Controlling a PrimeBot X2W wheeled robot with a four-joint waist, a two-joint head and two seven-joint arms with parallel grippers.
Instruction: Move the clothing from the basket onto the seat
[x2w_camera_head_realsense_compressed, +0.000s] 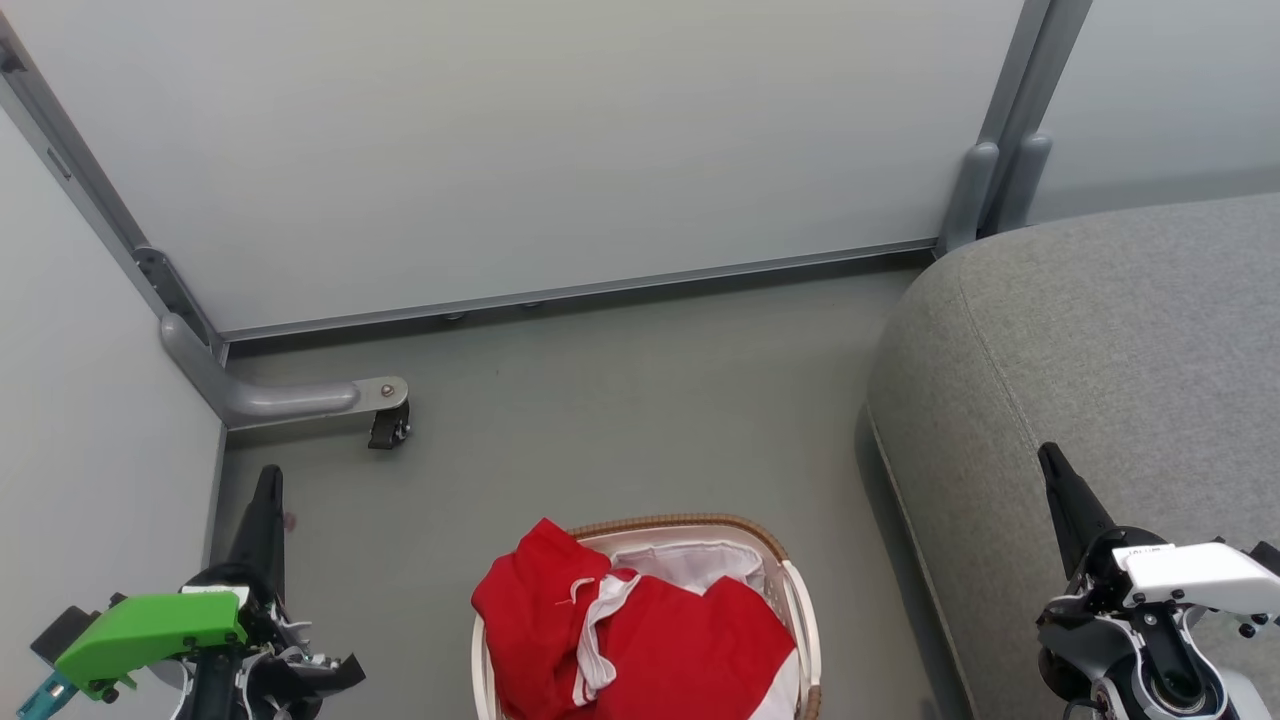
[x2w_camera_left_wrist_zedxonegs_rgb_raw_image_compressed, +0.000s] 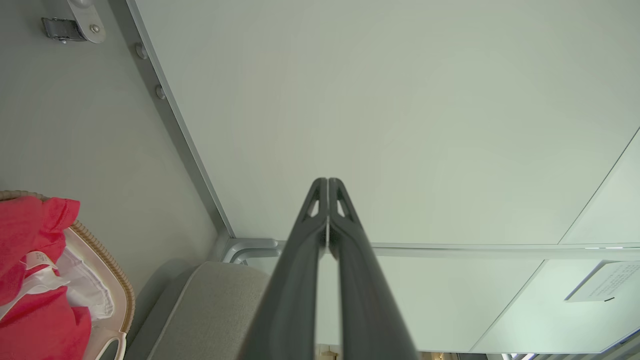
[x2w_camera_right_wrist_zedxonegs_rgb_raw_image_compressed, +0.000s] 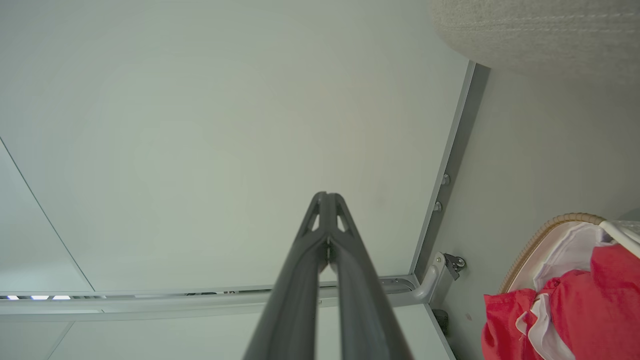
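To my left, the left gripper (x2w_camera_head_realsense_compressed: 268, 488) hangs over the floor (x2w_camera_head_realsense_compressed: 620, 400) close to the side wall panel (x2w_camera_head_realsense_compressed: 90, 420). Its two dark fingers are pressed together with nothing between them. Farther back, near the floor's left rear corner, a grey wall foot with a small caster (x2w_camera_head_realsense_compressed: 388, 425) rests on the floor. In the middle, the basket (x2w_camera_head_realsense_compressed: 805, 610) stands on the floor, cut off by the lower edge of my head view. The clothing (x2w_camera_head_realsense_compressed: 650, 635) is heaped inside it, red with white stripes and trim, and one fold spills over the left rim. The white liner (x2w_camera_head_realsense_compressed: 700, 562) shows at the far side. A strip of bare floor separates the basket from the seat (x2w_camera_head_realsense_compressed: 1100, 330), whose rounded edge faces it. The right gripper (x2w_camera_head_realsense_compressed: 1052, 465) shows against the seat cushion, its fingers closed tip to tip and empty. I cannot tell whether it touches the fabric.
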